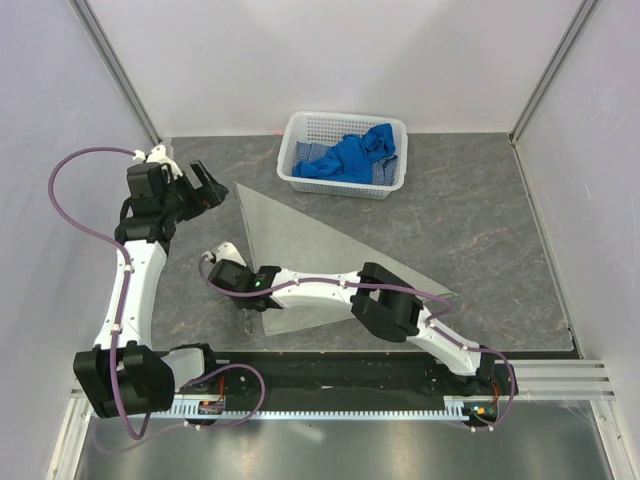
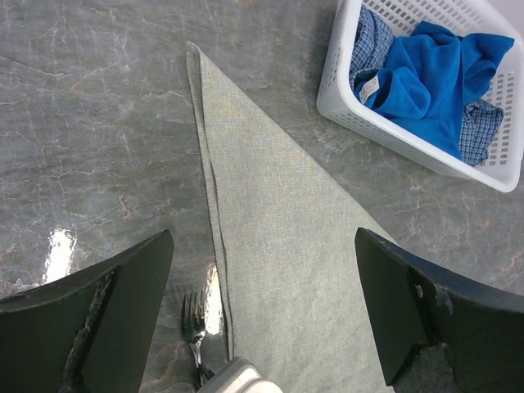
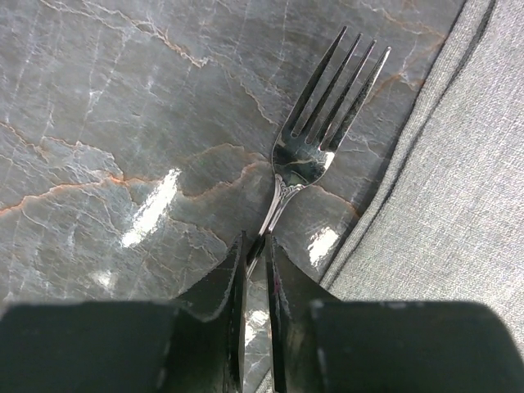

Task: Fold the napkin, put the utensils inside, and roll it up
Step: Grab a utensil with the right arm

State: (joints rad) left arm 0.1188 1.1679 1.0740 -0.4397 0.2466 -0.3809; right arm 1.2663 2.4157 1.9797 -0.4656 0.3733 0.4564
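One fork [image 3: 315, 123] lies flat toward the worktop's [image 1: 480, 220] near edge, just beside the folded napkin [image 1: 300, 250], its slim handle pinched by the right jaws; the left jaws hang wide open. Gripped so narrowly, slick metal may swivel or slip on lifting.

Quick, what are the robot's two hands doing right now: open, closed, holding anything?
Left hand: wide open, holding nothing.
Right hand: closed on the slim handle of the small silver metal fork.
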